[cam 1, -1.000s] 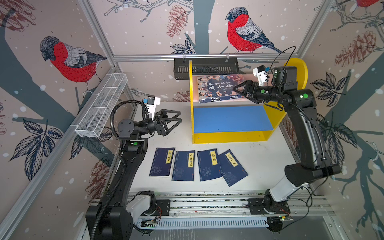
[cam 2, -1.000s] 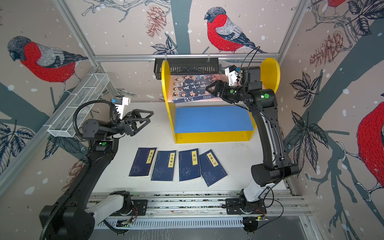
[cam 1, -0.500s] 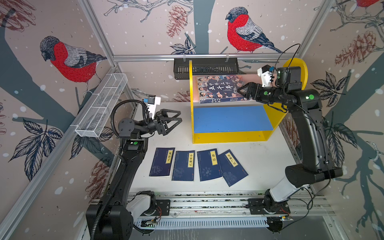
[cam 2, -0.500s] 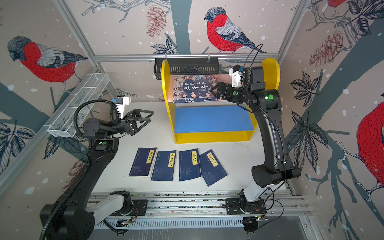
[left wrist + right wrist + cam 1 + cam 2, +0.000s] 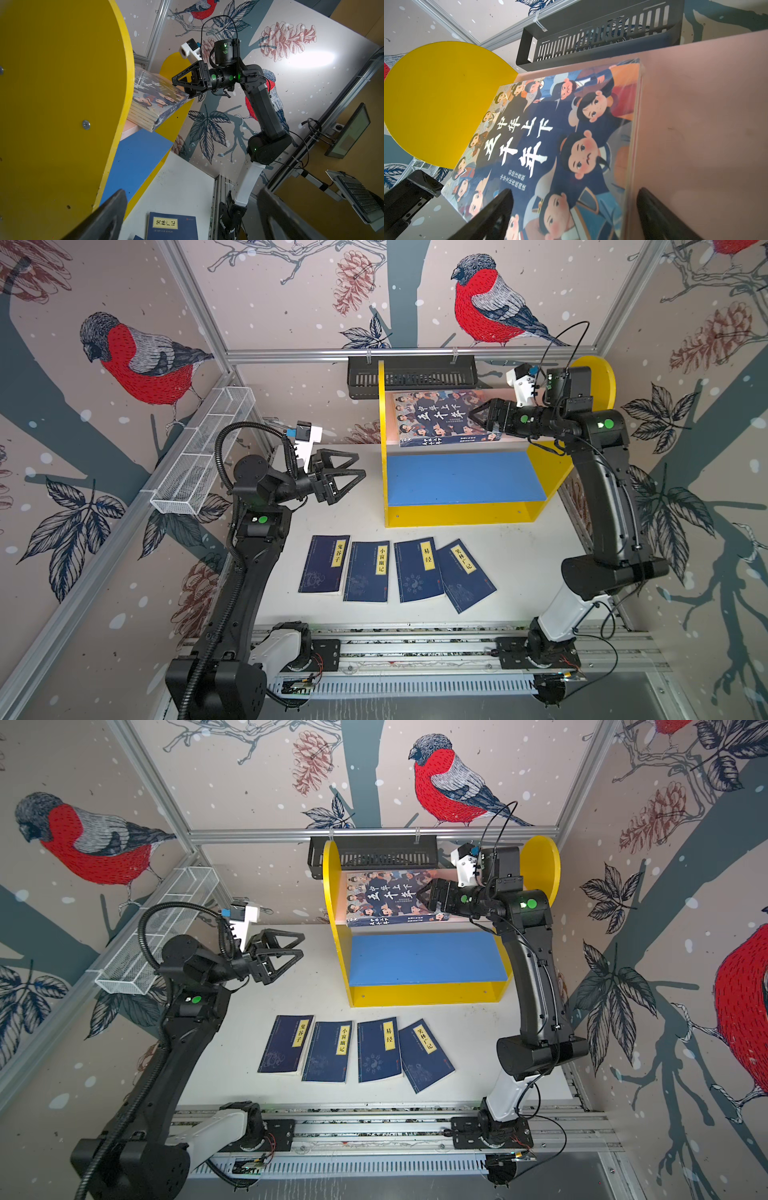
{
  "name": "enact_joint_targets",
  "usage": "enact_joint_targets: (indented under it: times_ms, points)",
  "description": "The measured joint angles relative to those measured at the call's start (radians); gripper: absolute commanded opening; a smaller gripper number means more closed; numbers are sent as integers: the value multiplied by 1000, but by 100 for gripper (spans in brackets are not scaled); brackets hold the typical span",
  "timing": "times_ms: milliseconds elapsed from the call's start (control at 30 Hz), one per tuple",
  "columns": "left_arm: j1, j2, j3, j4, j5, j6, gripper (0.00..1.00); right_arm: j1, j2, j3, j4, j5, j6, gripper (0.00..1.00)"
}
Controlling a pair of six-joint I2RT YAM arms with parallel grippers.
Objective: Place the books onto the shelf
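While it lies flat on the pink upper board (image 5: 695, 124) of the shelf (image 5: 457, 517) (image 5: 424, 997), upper centre in both top views, the cartoon-faced book (image 5: 436, 416) (image 5: 386, 894) runs long axis left to right, printed edge toward the lower frame. The right gripper (image 5: 478, 418) (image 5: 423, 894) hovers wide at its right end, as a second ago. Four navy paperbacks (image 5: 417, 570) (image 5: 378, 1050) keep their lower-centre row; the left gripper (image 5: 360, 466) (image 5: 302, 944) gapes. Left wrist view: the book (image 5: 153, 93) shows stacked thin volumes. Right wrist view: one finger (image 5: 492, 214) over the cover (image 5: 550, 135), one over pink.
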Motion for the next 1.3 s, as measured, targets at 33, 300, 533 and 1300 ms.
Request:
enact_joint_targets:
  times_ms: [33,300,533,1300]
  points:
    - [0,2,3,-23,-3,20,98,0,5,3,5,-2,-6,95]
    - [0,16,7,-91,-12,81,98,12,56,38,43,10,-32,95]
    - [0,18,11,-90,-15,85,98,48,72,56,47,21,-40,95]
    - [-39,39,108,-252,-193,266,95,99,51,34,62,66,35,95]
